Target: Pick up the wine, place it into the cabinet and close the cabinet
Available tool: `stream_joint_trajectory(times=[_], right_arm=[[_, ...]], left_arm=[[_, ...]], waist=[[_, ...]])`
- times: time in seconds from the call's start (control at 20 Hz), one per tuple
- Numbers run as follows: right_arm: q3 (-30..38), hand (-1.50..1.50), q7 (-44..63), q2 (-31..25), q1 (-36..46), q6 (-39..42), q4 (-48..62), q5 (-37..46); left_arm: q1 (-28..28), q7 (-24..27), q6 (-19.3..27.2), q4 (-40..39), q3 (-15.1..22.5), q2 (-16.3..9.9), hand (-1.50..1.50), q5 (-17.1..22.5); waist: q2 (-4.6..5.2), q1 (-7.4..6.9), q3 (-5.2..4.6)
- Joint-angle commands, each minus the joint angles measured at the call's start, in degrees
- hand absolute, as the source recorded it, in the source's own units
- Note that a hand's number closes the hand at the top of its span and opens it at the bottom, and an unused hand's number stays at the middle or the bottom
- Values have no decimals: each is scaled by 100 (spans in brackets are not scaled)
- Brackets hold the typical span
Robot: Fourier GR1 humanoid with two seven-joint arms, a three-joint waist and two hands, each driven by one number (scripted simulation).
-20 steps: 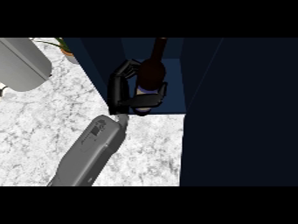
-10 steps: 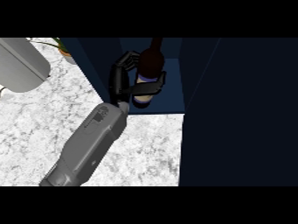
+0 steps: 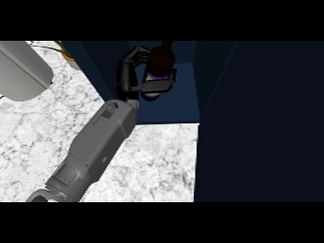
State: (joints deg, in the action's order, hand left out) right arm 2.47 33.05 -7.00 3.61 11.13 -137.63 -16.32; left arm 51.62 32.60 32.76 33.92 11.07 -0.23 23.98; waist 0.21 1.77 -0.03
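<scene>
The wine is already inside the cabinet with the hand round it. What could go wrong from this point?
The left robot hand is curled round the wine bottle inside the cabinet. If it pulls back before the fingers open fully, the bottle may tip or be dragged out. The forearm passes close to the cabinet's left wall, so it could clip it. The dark cabinet door stands open, so closing is not yet done.

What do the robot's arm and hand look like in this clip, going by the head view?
One arm shows: a smooth grey forearm, boxy and tapering, with a darker ridged joint at its lower end. The hand is black with slim segmented fingers. No cables show, but small dark markings do.
</scene>
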Motion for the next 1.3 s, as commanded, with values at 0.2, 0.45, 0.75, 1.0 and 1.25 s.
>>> stream_joint_trajectory(times=[0.2,0.45,0.75,1.0,1.25], right_arm=[[-187,-150,288,59,-206,-95,-736,-270],[-196,-150,-185,159,-370,110,-354,-173],[-75,-150,-44,94,16,15,-200,-305],[-114,-150,220,40,153,-85,-340,-336],[-318,-150,-31,125,-147,73,-480,-227]], left_arm=[[863,349,32,-1102,-569,-125,150,-69],[1003,562,-265,-1532,-909,21,150,219],[940,819,-611,-1701,-1357,23,150,614],[843,1050,-675,-1876,-1205,23,150,844],[1148,1022,-770,-2244,-1423,-131,150,724]], waist=[[19,36,1],[42,65,2],[62,81,-2],[52,143,-4],[93,194,-3]])
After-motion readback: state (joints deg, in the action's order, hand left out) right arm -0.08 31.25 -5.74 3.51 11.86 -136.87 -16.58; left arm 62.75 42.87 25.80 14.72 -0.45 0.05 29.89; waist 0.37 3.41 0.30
